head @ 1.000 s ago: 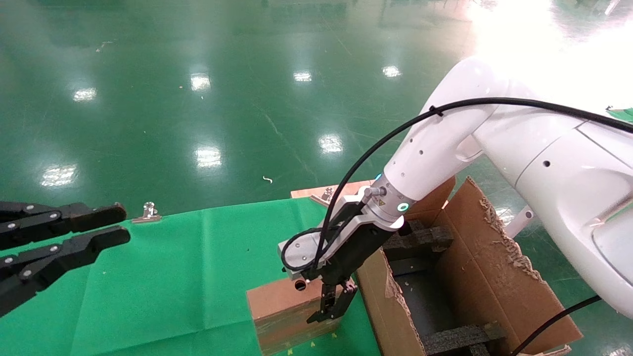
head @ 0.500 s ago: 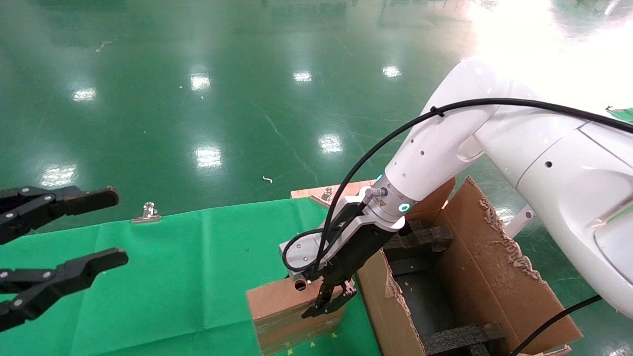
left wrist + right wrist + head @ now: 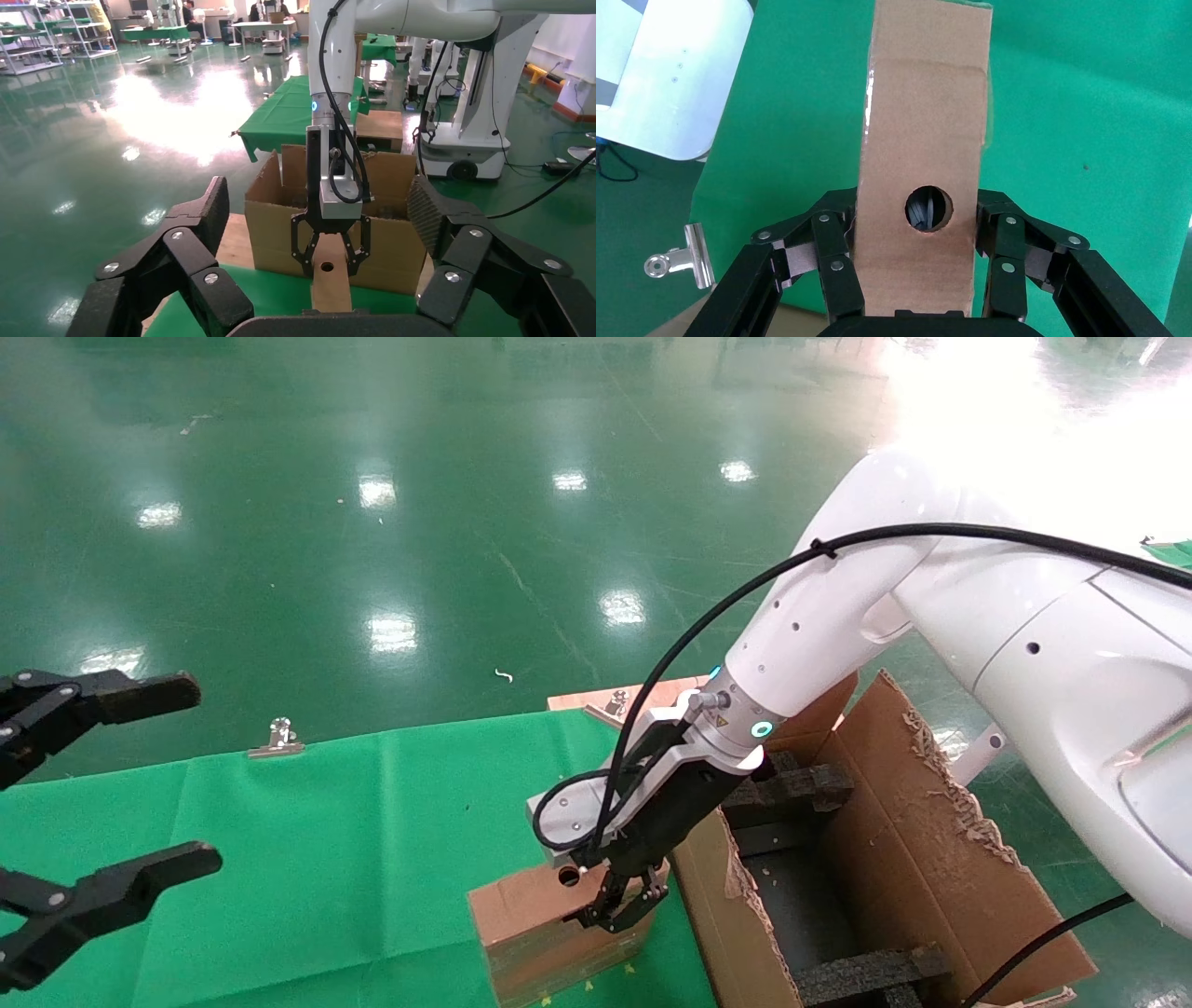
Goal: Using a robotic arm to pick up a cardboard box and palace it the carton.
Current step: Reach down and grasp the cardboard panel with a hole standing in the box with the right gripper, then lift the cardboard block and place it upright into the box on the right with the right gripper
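Right gripper [image 3: 622,907] pinched the cardboard box [image 3: 549,933] across its short width; carton [image 3: 894,859] lay just beside, rightward. Left gripper [image 3: 102,784] spread, idle.

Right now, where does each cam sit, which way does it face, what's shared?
Head: high on the body, looking down at the green table; right tool clamps the cardboard box beside the carton.
Left wrist: behind the open left tool, facing the right arm.
Right wrist: above its fingers, looking down at the box.
Shared: the box.
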{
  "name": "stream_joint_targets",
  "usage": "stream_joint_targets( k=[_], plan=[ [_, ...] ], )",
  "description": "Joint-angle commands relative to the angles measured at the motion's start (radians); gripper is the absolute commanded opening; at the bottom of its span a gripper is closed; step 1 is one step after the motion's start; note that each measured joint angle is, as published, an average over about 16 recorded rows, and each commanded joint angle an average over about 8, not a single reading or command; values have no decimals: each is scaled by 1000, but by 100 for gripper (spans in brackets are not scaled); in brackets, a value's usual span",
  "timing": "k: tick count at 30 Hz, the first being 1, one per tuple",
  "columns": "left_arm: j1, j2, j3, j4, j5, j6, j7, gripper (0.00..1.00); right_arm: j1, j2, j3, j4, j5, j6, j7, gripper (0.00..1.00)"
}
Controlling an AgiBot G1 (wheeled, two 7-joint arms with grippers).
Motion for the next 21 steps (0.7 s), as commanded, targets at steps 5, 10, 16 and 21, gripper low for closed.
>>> stream_joint_targets(
  k=[5, 10, 16, 21],
  plan=[
    [0, 0, 0, 0, 0, 0, 0, 100, 34, 4, 8, -8, 3, 8, -6, 0],
    [0, 0, 0, 0, 0, 0, 0, 100, 119, 12, 27, -50, 14, 2, -29, 0],
    [0, 0, 0, 0, 0, 0, 0, 100, 245, 25, 42, -128, 30, -14, -69, 0],
    [0, 0, 0, 0, 0, 0, 0, 100, 340, 34, 37, -183, 48, -23, -92, 0]
  ],
)
